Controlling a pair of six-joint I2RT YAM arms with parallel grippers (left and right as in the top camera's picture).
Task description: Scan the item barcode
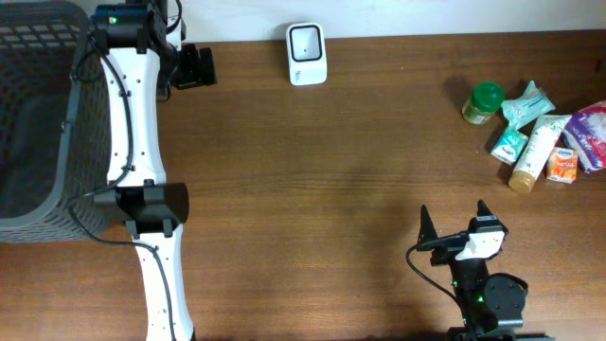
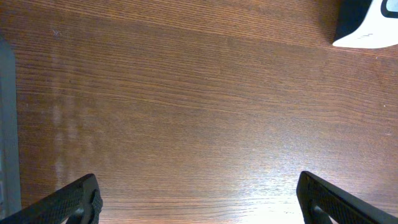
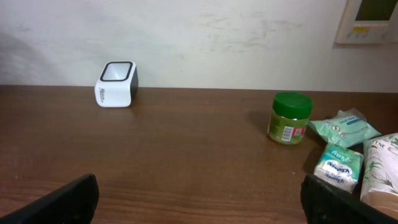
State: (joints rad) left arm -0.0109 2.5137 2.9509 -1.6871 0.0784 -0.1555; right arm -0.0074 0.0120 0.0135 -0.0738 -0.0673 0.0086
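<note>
Right gripper (image 1: pixel 453 216): nearest the front edge, jaws spread wide with nothing between them; in its wrist view we see only two dark fingertips (image 3: pixel 68 202), cut off at the bottom corners.
Table (image 1: pixel 312 189): brown wood grain.
Cream tube (image 1: pixel 532 153): lies slanted in the item cluster on the right, well beyond the right gripper; its capital letters are cut off by the frame edge in the wrist view.
Orange box (image 1: pixel 563 164): just beside the tube; we cannot read its print.
Small teal-and-white pack (image 1: pixel 508 144): touches the tube's left side; blue lettering, too blurred to read.
Purple package (image 1: pixel 592 133): cut off by the right edge.
Teal packet (image 1: pixel 526 102): crumpled, between jar and tube; the round mark on it is illegible.
Green-lidded jar (image 1: pixel 484 102): upright, leftmost of the cluster (none of these is held); its label print is too small to read.
Barcode scanner (image 1: pixel 307 54): white with a dark window, at the far edge, well apart from the items; the grey writing on its side is unreadable.
Left gripper (image 1: pixel 201 66): far left, near the basket, fingers wide apart and empty.
Grey basket (image 1: pixel 38 114): cut off by the left edge.
Wall panel (image 3: pixel 372 22): white, cropped; we cannot make out its display.
</note>
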